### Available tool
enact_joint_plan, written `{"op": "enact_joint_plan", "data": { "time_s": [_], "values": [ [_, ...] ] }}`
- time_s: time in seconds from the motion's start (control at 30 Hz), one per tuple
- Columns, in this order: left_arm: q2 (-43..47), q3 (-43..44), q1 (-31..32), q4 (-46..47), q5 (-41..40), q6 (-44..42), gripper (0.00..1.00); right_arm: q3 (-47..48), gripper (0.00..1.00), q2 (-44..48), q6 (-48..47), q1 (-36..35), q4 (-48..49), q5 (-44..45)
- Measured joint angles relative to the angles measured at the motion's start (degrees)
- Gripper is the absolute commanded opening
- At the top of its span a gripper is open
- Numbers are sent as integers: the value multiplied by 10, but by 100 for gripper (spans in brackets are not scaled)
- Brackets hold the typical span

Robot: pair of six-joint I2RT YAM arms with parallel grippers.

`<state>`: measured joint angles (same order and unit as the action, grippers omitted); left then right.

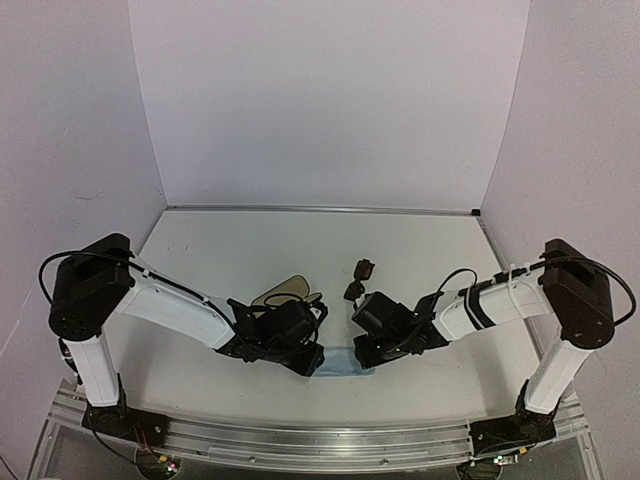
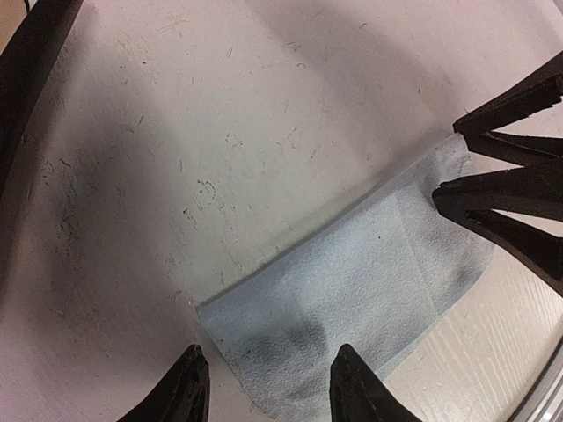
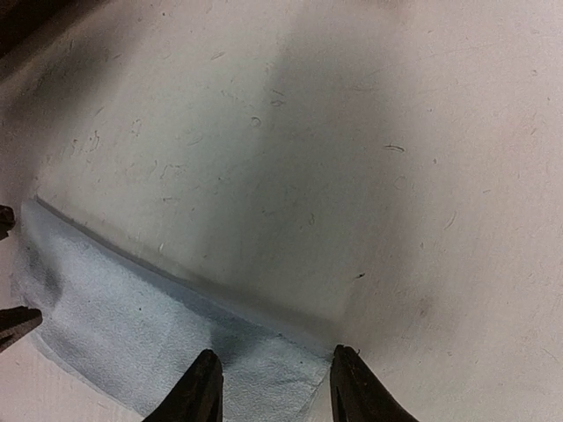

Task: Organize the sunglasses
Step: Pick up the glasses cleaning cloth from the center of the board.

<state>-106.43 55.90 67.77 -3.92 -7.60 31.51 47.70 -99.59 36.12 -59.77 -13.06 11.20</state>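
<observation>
Top view: the sunglasses lie folded on the counter near its middle, just beyond the right fingers and apart from them. The open case, tan lining showing, sits to their left, partly hidden behind the left arm. Both arms reach inward. The left fingers and the right fingers are low at opposite ends of a light blue cloth close to the near edge. Their spread cannot be judged from this height. Left wrist view: the left fingers stand apart, astride one end of the cloth, which lies flat with a crease along its far side. The right fingers meet its opposite end. The sunglasses are out of frame. Right wrist view: the right fingers are likewise apart, with a corner of the cloth between them. The left fingers' tips show at the left margin. The sunglasses are again out of frame.
</observation>
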Motion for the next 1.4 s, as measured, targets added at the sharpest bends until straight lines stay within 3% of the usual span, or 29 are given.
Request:
{"op": "enact_joint_plan", "data": {
  "time_s": [0.47,0.83,1.23,1.4],
  "values": [
    [-10,4,-4,19,2,0,46,-5,30,-1,-1,0,16,0],
    [-17,7,-9,36,17,0,37,-6,20,-2,-1,1,19,0],
    [-21,2,-9,51,42,5,0,-6,18,-2,-1,1,20,0],
    [-21,-1,-9,55,46,3,0,-6,14,-2,-1,1,18,2]
  ]
}}
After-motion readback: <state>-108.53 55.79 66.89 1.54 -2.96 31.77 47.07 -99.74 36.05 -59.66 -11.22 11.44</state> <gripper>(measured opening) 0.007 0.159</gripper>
